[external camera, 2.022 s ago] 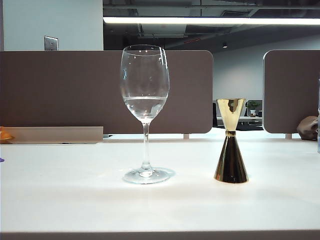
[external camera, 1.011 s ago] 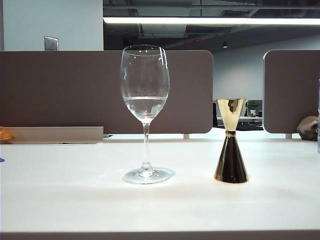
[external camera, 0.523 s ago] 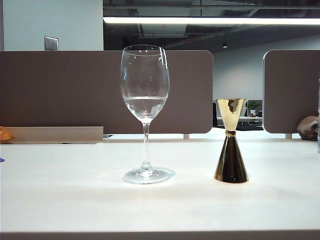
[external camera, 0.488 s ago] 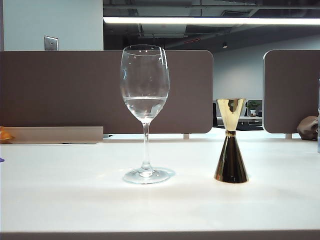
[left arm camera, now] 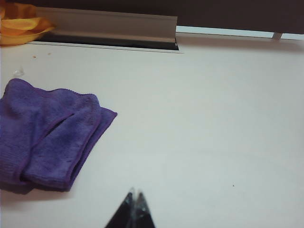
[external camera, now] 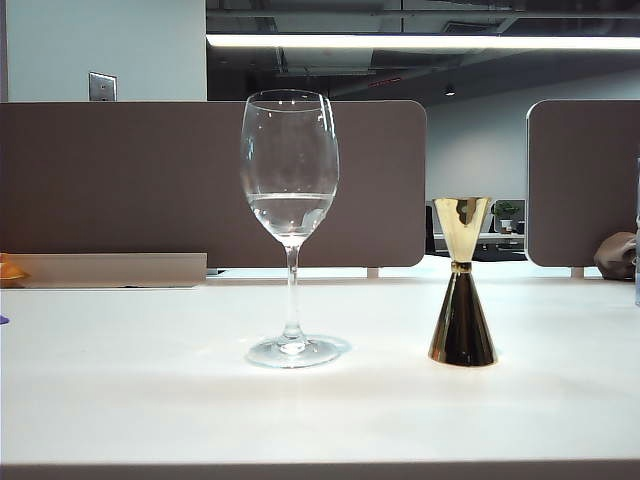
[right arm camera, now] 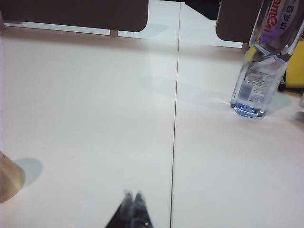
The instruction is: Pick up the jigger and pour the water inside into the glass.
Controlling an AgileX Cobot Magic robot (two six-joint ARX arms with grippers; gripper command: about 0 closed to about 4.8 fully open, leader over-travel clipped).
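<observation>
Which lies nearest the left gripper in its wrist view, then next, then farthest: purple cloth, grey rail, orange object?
From the shut left gripper:
1. Purple cloth, on the table close beside it.
2. Grey rail, along the table's far edge.
3. Orange object, far corner by the rail's end.

No visible change — the glass (external camera: pixel 289 225) and the jigger (external camera: pixel 462 283) seemingly stand as before.

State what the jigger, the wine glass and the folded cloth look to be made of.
Jigger: likely polished metal with a gold finish; it mirrors the room.
Wine glass: clear glass, or possibly clear plastic; the divider shows through it.
Cloth: purple, soft, nappy textile, probably microfibre; matte and fuzzy.
</observation>
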